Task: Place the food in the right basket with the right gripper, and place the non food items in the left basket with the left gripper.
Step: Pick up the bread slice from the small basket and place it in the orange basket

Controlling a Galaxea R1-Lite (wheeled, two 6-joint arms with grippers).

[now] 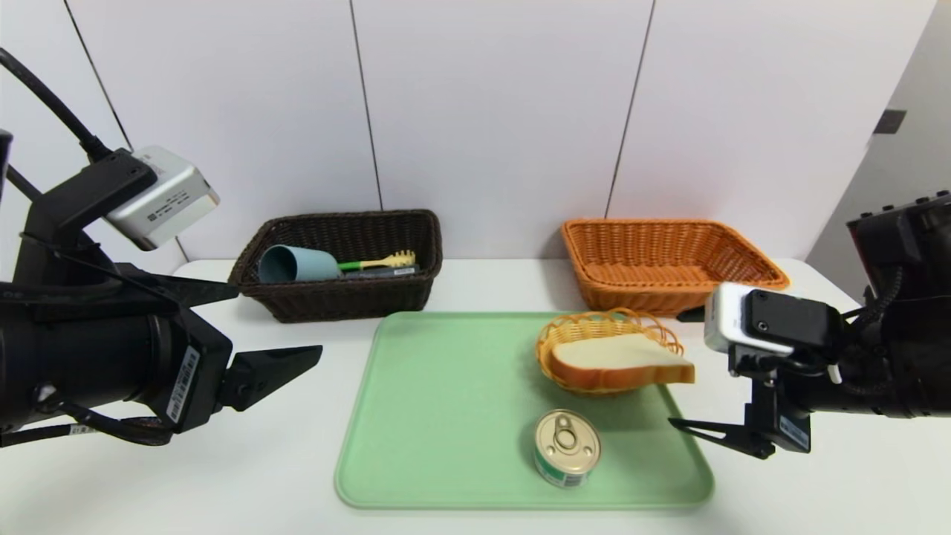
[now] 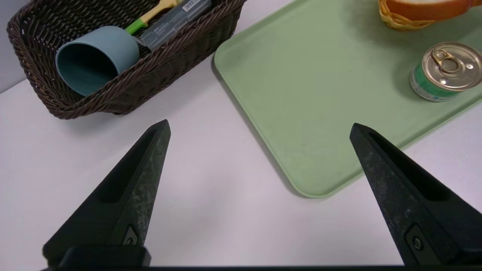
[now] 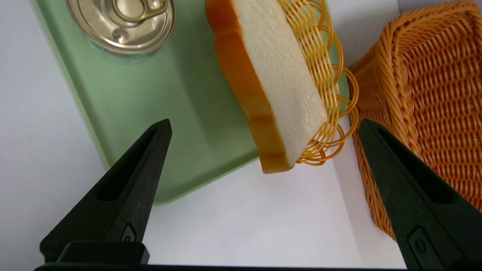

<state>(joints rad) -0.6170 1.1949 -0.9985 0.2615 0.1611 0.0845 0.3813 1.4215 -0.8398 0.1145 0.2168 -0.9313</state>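
Smooth matt green plastic tray [image 1: 446, 416], shiny metal-lidded can [image 1: 567, 448], rough woven wicker baskets [image 1: 669, 256].

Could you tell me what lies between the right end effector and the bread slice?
Nothing: in the right wrist view, only bare white table and the green tray's corner separate the open right end effector from the bread slice.

White table [image 1: 475, 286] against white panelled wall [image 1: 490, 111].

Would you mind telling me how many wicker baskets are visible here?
3: a dark brown basket behind the tray's left corner, an orange basket behind its right corner, and a small round basket on the tray, holding bread.
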